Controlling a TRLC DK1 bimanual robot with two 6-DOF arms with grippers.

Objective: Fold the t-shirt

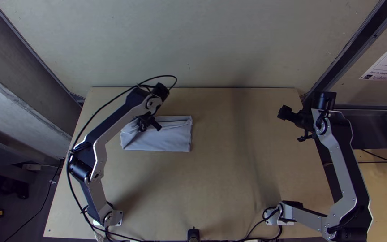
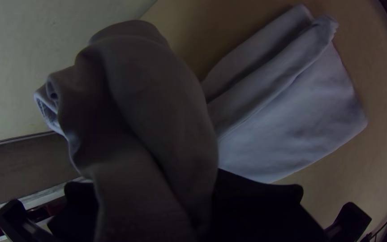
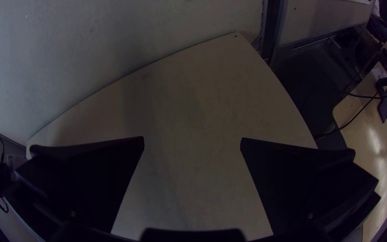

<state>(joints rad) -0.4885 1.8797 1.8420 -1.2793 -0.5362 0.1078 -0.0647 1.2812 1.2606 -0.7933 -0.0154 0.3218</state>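
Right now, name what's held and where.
The left jaws hold the t-shirt by a bunched part toward the top view's left; sleeve or hem unclear.

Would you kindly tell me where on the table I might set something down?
The widest bare patch of table lies between the shirt and the right arm; another, between the shirt and the near edge. It is crowded at the left, where the left arm is and the left gripper holds the shirt, and at the right edge, by the right gripper.
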